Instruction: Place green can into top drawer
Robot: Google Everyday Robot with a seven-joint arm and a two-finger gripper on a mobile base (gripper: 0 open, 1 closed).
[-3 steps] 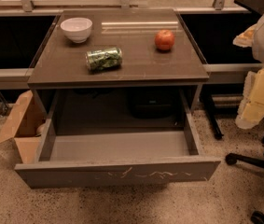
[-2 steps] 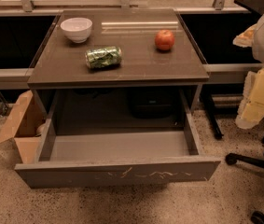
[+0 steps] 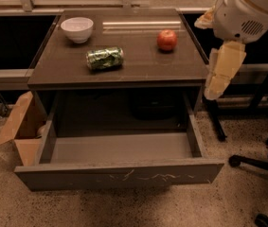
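Note:
The green can (image 3: pixel 105 59) lies on its side on the grey table top (image 3: pixel 143 67), left of the middle. The top drawer (image 3: pixel 119 176) is pulled fully open below the table, and its grey inside holds a black object at the back right. My gripper (image 3: pixel 222 72) hangs as a cream-coloured piece under the white arm at the right, just off the table's right edge. It is well to the right of the can, apart from it, and higher than the drawer.
A red apple (image 3: pixel 167 39) sits on the table at the right rear. A white bowl (image 3: pixel 77 29) sits at the left rear. An open cardboard box (image 3: pixel 17 126) stands on the floor left of the drawer. A black chair base (image 3: pixel 261 164) is at the right.
The arm and gripper have moved left, closer to the table's right edge. The can, apple, bowl and drawer have not moved.

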